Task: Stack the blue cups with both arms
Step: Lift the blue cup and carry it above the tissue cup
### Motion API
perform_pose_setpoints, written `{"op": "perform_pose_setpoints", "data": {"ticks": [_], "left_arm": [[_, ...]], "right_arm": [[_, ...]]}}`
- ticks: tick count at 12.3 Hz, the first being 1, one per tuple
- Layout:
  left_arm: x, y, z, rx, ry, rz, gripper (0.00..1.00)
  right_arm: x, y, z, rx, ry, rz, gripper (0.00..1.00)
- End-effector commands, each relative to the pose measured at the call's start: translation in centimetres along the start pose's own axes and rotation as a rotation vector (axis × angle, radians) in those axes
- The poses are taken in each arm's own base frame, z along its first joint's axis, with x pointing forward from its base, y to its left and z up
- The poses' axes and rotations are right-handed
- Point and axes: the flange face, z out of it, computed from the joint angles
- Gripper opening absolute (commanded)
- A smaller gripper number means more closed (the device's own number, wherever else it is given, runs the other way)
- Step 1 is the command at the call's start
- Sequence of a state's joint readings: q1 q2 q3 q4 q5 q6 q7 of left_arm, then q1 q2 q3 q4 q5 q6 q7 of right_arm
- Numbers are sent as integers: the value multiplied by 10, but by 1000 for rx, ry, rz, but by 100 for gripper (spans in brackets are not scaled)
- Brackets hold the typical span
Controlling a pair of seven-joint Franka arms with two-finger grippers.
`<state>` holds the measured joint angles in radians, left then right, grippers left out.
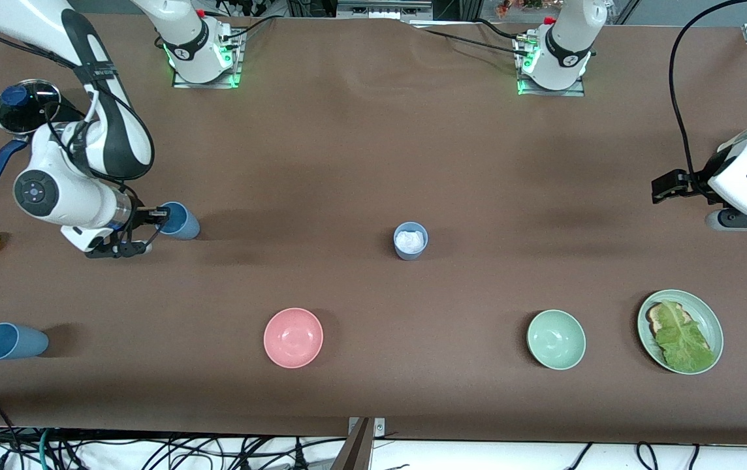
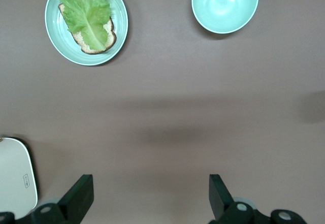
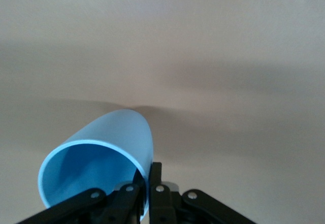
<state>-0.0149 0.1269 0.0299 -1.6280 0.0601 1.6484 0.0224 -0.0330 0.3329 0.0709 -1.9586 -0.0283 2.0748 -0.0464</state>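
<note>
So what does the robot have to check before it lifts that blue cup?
1. Right tool shut on the wall of the blue cup: ok, one finger inside the rim, one outside.
2. Grip firm enough to lift: cannot tell.
3. Slate-blue cup upright at mid-table, ready to receive: not ok, something white sits inside it.
4. Another blue cup, nearer the front camera at the right arm's end: ok, it looks empty.
5. Left tool open and waiting over bare table near the green plate: ok.
6. Pink bowl clear of the straight path between the cups: ok.
</note>
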Motion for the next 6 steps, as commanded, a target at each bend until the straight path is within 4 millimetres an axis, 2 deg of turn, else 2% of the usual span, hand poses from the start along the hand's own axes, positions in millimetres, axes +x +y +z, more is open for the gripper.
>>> {"op": "perform_pose_setpoints", "data": {"ticks": [1,2,4,6], "left_arm": [[-6,-4,-6,-22,10,10,100],[-5,-5,-6,-23,12,9,100],[-4,-6,-5,-26,18,5,100],[1,-8,-5,-31,48,0,100]], "right_arm": [[16,-32,-58,-4,30,-10,0],[21,-56,-74,-11,56,10,0],[31,-124,-85,-24,52,75,0],[43,-179,-103,-31,36,110,0]]}}
